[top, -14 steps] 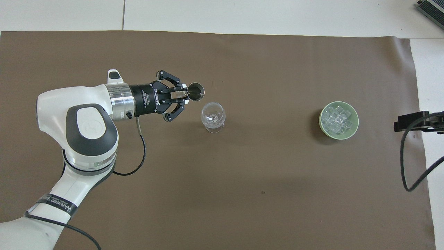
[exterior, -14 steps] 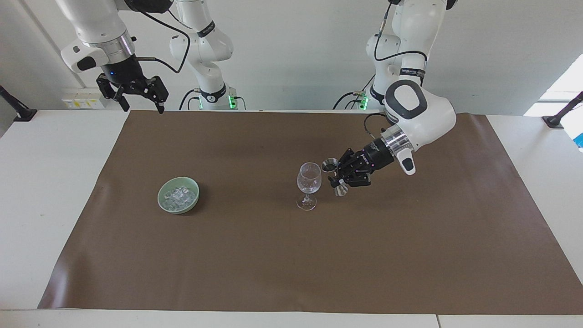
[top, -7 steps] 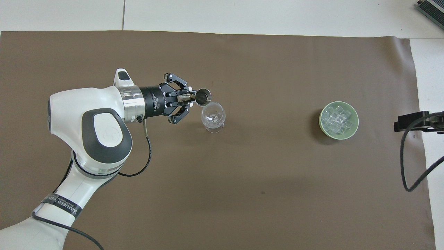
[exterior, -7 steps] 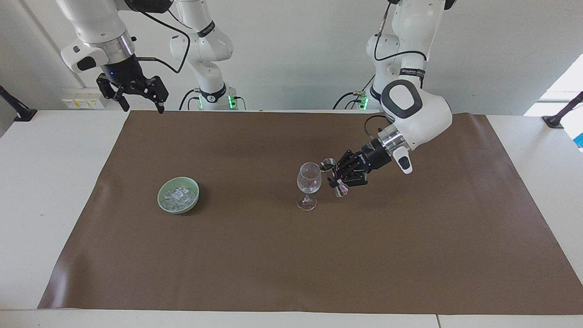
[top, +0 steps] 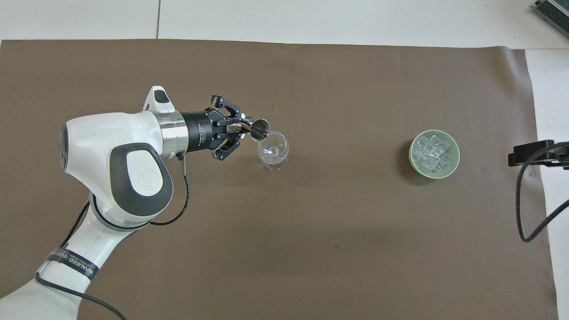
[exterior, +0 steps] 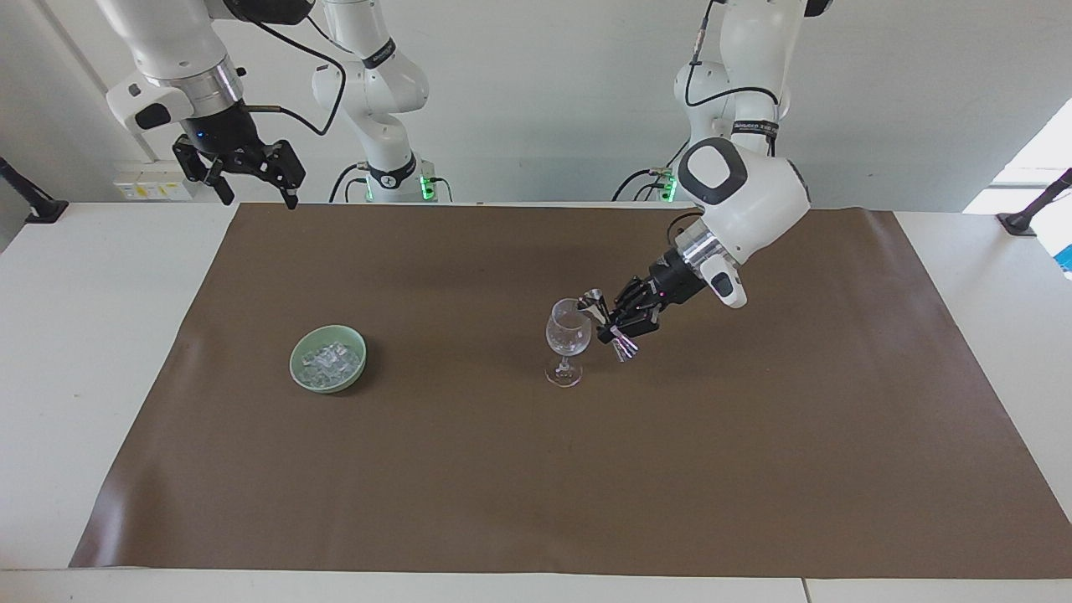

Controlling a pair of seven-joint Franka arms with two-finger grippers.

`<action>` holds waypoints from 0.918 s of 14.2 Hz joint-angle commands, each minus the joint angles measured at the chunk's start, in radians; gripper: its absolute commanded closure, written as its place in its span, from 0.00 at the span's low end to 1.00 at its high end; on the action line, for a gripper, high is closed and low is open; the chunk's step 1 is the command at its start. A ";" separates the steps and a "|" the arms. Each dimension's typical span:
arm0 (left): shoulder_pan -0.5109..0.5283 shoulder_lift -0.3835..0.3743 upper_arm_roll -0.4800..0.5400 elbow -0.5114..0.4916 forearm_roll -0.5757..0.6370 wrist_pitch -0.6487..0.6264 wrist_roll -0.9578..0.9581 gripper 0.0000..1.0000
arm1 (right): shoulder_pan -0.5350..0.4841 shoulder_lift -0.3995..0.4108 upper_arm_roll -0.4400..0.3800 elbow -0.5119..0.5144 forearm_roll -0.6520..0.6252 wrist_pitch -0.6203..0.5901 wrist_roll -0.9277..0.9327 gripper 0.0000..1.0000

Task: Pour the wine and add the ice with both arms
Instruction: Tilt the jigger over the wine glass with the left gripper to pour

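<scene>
A clear stemmed wine glass (exterior: pixel 568 339) (top: pixel 273 150) stands on the brown mat. My left gripper (exterior: pixel 618 322) (top: pixel 235 129) is shut on a silver double-cone jigger (exterior: pixel 605 322) (top: pixel 257 129). The jigger is tilted, with its upper cup at the glass's rim. Small clear ice chunks (exterior: pixel 328 360) (top: pixel 432 153) fill a pale green bowl (exterior: pixel 300 375) (top: pixel 455 165) toward the right arm's end of the table. My right gripper (exterior: pixel 249 176) is open, empty and raised over the mat's corner near its base, where the right arm waits.
The brown mat (exterior: pixel 536 469) (top: pixel 311 249) covers most of the white table (exterior: pixel 75 335). A black cable (top: pixel 524 200) hangs from the right arm at the table's edge.
My left arm has moved the jigger toward the wine glass and tipped it further, so its cup now sits at the glass's rim. The right arm has barely moved.
</scene>
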 commanded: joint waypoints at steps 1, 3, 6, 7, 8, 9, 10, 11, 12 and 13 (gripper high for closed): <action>-0.039 -0.062 0.013 -0.076 0.039 0.080 0.010 1.00 | -0.036 0.031 0.014 -0.008 0.017 0.019 -0.017 0.00; -0.065 -0.074 0.011 -0.102 0.041 0.164 0.010 1.00 | -0.036 0.048 0.011 0.029 0.017 0.008 -0.013 0.00; -0.077 -0.074 0.011 -0.104 0.089 0.186 0.011 1.00 | -0.040 0.090 0.010 0.076 0.020 -0.010 -0.010 0.00; -0.080 -0.074 0.011 -0.104 0.125 0.185 0.010 1.00 | -0.042 0.076 0.011 0.076 0.018 -0.004 0.008 0.00; -0.085 -0.074 0.013 -0.104 0.139 0.186 0.010 1.00 | -0.037 0.050 0.013 0.063 0.017 0.007 0.040 0.00; -0.085 -0.074 0.013 -0.104 0.156 0.186 0.010 1.00 | -0.037 0.044 0.013 0.049 0.015 0.019 0.055 0.00; -0.085 -0.074 0.013 -0.104 0.175 0.186 0.010 1.00 | -0.037 0.041 0.013 0.046 0.017 0.019 0.056 0.00; -0.085 -0.074 0.013 -0.104 0.180 0.195 0.008 1.00 | -0.037 0.042 0.013 0.046 0.017 0.019 0.054 0.00; -0.085 -0.074 0.013 -0.104 0.182 0.218 0.008 1.00 | -0.034 0.042 0.014 0.047 0.017 0.022 0.056 0.00; -0.085 -0.074 0.013 -0.104 0.182 0.232 0.008 1.00 | -0.030 0.042 0.016 0.046 0.015 0.036 0.056 0.00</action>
